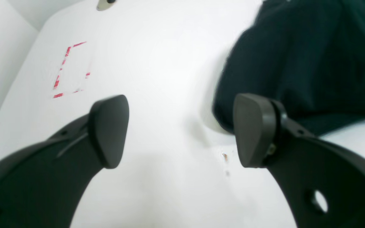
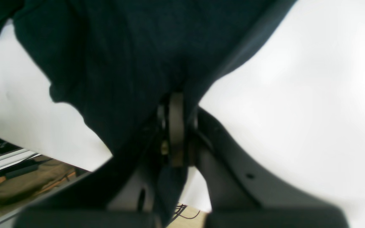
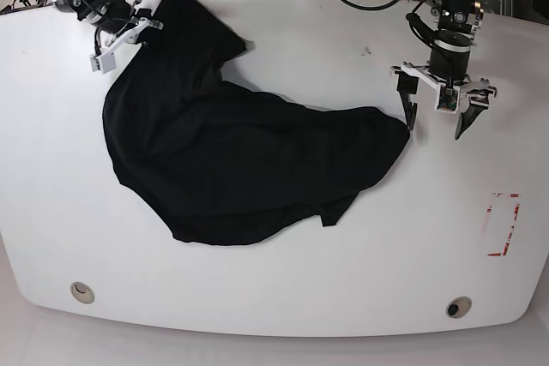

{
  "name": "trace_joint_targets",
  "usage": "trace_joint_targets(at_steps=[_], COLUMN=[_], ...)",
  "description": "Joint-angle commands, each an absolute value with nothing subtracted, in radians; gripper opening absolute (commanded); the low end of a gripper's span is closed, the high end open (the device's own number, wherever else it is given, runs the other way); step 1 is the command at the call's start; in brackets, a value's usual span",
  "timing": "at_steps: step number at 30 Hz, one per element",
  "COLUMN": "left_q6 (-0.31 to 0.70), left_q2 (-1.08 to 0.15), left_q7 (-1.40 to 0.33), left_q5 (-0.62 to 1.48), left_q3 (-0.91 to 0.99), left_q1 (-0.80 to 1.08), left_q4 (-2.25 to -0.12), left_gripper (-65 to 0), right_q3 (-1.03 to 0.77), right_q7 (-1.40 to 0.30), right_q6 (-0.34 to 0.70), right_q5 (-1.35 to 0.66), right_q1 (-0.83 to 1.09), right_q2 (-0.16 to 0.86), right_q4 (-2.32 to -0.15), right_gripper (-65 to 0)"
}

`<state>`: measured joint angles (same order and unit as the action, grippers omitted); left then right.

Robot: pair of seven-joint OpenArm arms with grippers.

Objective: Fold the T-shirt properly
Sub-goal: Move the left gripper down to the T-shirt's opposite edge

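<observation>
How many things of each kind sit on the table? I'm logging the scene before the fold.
Large plain black cloth T-shirt: 1
Red dashed tape rectangle: 1
Round metal table insets: 2
Robot end effectors, left end effector and right end effector: 2
Total: 6

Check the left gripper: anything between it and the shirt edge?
Nothing visible. The left gripper is open and empty beside the T-shirt, with only bare white table between it and the cloth's nearest edge. The right gripper is shut on the T-shirt at the far corner.
</observation>
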<state>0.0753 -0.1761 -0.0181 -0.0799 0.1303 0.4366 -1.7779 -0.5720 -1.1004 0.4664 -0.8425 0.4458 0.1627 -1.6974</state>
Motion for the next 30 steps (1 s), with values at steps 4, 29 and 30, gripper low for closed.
trace_joint_targets(at_steps=[4,29,30], left_q6=[0.071,0.400,0.401], left_q2=[-0.171,-0.108,-0.108], left_q7=[-0.102,-0.662,-0.670], left_q5=[0.011,0.241,0.241], left_q3=[0.192,0.391,0.390], left_q1=[0.394,0.197,0.193], left_q4=[-1.810,-1.814,-1.811], left_gripper=[-17.3,-17.6,-17.6], right_q3=[-0.578,-0.569,-0.570], right_q7=[-1.093,-1.093,-1.093], right_q6=[0.465,0.463,0.464], right_q5=[-0.861,-0.872,-0.871], right_q1=[0.446,0.446,0.446], right_q2=[0.165,0.160,0.161], right_q4=[-1.722,-1.698,-1.699], right_gripper=[-63.8,-65.0,-65.0])
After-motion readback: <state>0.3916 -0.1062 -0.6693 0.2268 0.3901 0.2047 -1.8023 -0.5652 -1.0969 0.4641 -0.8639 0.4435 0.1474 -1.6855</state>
